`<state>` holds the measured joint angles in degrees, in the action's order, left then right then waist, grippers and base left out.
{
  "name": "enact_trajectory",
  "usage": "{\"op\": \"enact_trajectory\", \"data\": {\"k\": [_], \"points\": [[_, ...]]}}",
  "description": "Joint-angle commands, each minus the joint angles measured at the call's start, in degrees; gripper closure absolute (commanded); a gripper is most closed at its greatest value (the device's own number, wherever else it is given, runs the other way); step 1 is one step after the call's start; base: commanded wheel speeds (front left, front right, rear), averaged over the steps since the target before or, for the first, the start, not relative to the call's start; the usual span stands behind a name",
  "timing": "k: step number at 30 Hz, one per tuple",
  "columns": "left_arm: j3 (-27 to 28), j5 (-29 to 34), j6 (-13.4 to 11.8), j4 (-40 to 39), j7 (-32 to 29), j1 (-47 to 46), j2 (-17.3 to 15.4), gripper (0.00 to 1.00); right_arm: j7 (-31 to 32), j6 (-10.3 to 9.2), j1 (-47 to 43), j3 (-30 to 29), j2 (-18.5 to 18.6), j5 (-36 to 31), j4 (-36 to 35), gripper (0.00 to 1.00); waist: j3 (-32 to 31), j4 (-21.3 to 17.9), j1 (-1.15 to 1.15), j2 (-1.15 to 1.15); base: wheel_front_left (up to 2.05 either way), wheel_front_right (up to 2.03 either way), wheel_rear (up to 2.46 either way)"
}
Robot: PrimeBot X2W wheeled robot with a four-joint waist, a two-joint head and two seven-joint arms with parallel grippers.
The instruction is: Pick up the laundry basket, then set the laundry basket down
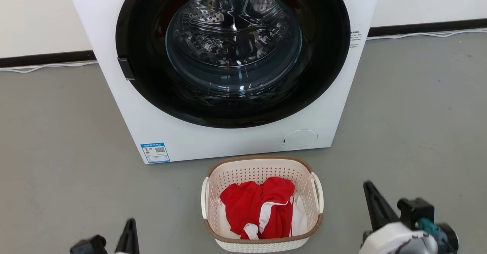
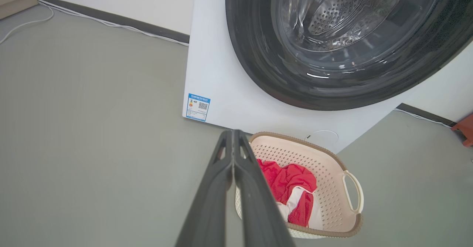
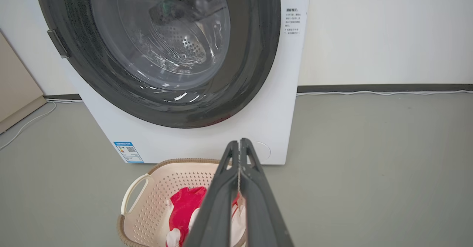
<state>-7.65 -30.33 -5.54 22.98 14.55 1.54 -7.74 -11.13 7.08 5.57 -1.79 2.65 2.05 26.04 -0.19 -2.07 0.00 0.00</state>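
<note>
My left pincer (image 2: 233, 133) is pressed flat shut and empty, low to the left of the cream-white perforated plastic laundry basket with the brown woven-look rim (image 1: 243, 174). My right pincer (image 3: 240, 142) is clamped tight too, gripping nothing, off the basket's right side. The basket sits on the grey floor (image 1: 57, 151) between them, touching neither, red and white cloth (image 1: 258, 208) inside. Both sets of fingers point toward the white front-loading washing machine (image 1: 236, 143). Its blue label (image 1: 155, 152) has a QR code, the print too small to read.
</note>
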Motion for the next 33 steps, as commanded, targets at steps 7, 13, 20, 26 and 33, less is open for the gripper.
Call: {"op": "enact_trajectory", "data": {"k": [7,13,20,26,33], "points": [[1.0,-3.9,0.8,-1.4,-1.4,-1.1,-0.1,1.0,1.4,0.03,1.2,-0.7,0.1,5.7,-1.4,1.0,-0.1,0.1,0.11,0.0,0.0,0.0,0.0],[1.7,-6.9,1.5,-1.7,-2.4,-1.5,0.1,1.0,2.0,0.05,1.1,-0.7,0.2,10.1,-2.0,1.0,0.0,0.2,0.0,0.0,0.0,0.0,0.0],[2.3,-9.9,2.1,-2.1,-3.4,-1.9,0.4,1.0,2.8,0.07,1.0,-0.8,0.2,14.4,-2.7,1.0,0.1,0.3,0.0,0.0,0.0,0.0,0.0],[3.0,-12.8,2.7,-2.5,-4.4,-2.2,0.7,1.0,3.6,0.09,0.9,-1.0,0.2,18.7,-3.2,1.0,0.1,0.4,0.0,0.0,0.0,0.0,0.0],[3.8,-16.3,3.4,-3.0,-5.5,-2.6,1.0,1.0,4.6,0.11,0.9,-1.3,0.2,23.8,-3.8,1.0,0.1,0.5,0.0,0.0,0.0,0.0,0.0]]}}
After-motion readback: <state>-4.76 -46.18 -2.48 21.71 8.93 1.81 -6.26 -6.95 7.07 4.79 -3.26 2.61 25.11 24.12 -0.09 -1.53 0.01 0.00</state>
